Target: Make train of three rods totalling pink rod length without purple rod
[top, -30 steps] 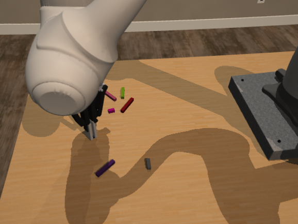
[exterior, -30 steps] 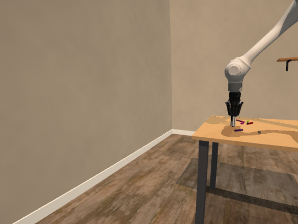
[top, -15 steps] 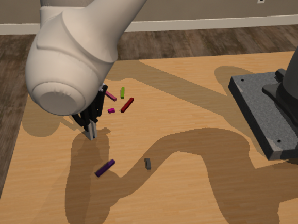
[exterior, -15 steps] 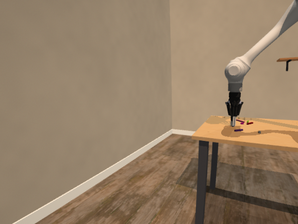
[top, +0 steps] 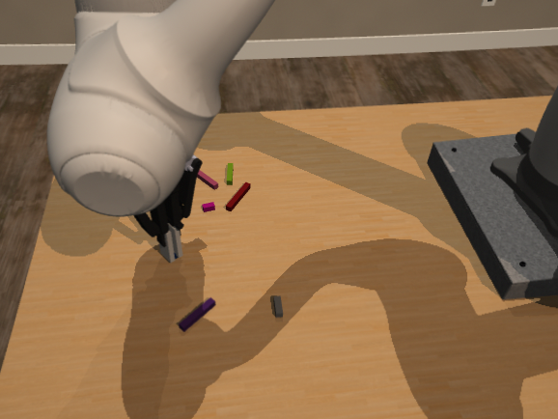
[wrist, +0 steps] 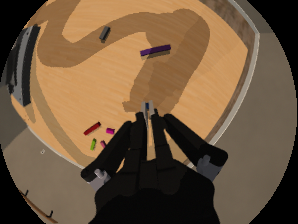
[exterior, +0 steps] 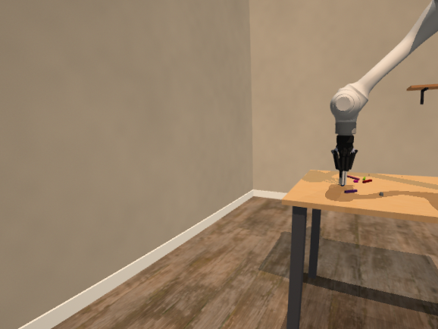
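My gripper point(top: 172, 252) stands upright at the left of the table with its fingertips down at the table top. It is shut on the blue rod, which shows only as a thin blue sliver between the fingertips. The pink rod point(top: 208, 180), lime rod point(top: 230, 174), red rod point(top: 237, 196) and magenta rod point(top: 209, 207) lie in a loose group just behind the gripper. The purple rod point(top: 196, 314) lies in front of it. The grey rod point(top: 276, 306) lies further right. In the wrist view the fingers point(wrist: 149, 106) are together, with the purple rod point(wrist: 154, 50) beyond them.
The robot's grey base plate point(top: 497, 208) stands at the right of the table. The table's left edge is close to the gripper point(exterior: 342, 183), with floor below it. My arm's big joint hides part of the table behind the gripper.
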Available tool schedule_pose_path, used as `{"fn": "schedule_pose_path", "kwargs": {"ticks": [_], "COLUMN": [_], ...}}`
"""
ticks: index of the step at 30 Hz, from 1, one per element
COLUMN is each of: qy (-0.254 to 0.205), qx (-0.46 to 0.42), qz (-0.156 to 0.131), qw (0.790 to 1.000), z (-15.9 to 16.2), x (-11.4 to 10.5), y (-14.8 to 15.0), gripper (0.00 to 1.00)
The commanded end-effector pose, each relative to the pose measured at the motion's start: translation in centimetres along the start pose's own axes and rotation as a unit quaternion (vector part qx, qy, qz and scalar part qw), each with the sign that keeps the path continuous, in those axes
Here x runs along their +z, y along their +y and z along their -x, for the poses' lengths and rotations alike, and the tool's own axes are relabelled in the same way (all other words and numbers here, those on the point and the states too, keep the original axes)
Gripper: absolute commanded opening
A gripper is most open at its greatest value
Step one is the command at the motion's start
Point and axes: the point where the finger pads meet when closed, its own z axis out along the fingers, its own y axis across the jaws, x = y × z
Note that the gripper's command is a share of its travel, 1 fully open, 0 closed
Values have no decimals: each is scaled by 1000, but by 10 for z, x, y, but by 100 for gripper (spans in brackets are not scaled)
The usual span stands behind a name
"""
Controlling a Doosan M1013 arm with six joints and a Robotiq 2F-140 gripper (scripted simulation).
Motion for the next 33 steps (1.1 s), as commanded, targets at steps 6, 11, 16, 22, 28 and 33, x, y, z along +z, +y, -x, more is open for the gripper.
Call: {"fn": "schedule_pose_path", "kwargs": {"ticks": [6, 11, 16, 22, 28, 33], "qy": [3, 3, 3, 3, 3, 3], "qx": [1, 1, 1, 1, 1, 1], "qz": [-3, -3, -3, -3, -3, -3], "qw": [1000, 1000, 1000, 1000, 1000, 1000], "z": [-3, -3, -3, -3, -3, -3], "x": [-34, -65, -87, -94, -94, -94], "y": [-3, -3, -3, -3, -3, -3], "gripper": [3, 3, 3, 3, 3, 3]}}
